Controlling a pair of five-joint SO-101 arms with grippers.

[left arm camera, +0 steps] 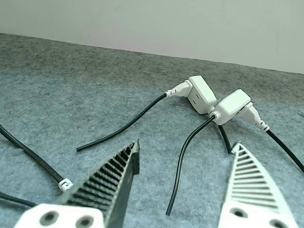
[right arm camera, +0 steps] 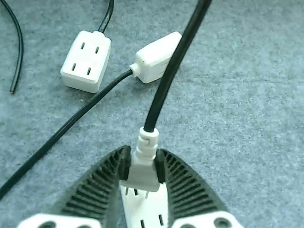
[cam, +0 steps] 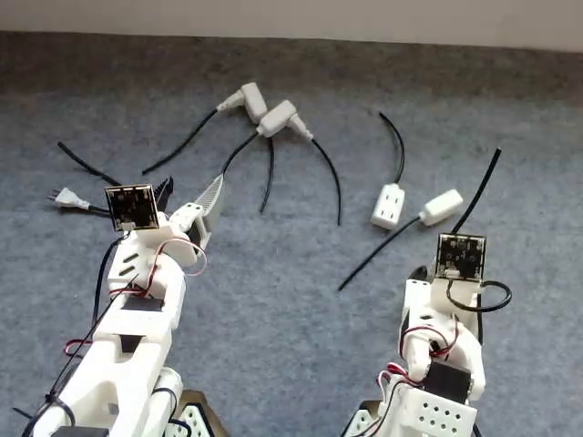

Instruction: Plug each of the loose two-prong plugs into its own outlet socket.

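Right gripper (right arm camera: 142,160) clamped on white plug (right arm camera: 140,176), prongs just over outlet (right arm camera: 142,216), toward right edge of carpet (cam: 301,364). Left gripper (left arm camera: 186,147) spread wide above carpet. Farther: four-slot socket block (right arm camera: 86,59) — loose plug (cam: 68,198) by left edge.

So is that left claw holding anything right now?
No, the left gripper stands wide open with nothing clamped in it.

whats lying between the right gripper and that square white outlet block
In the right wrist view, one black cord crosses the carpet between the right gripper, shut on a plug, and the square outlet block.
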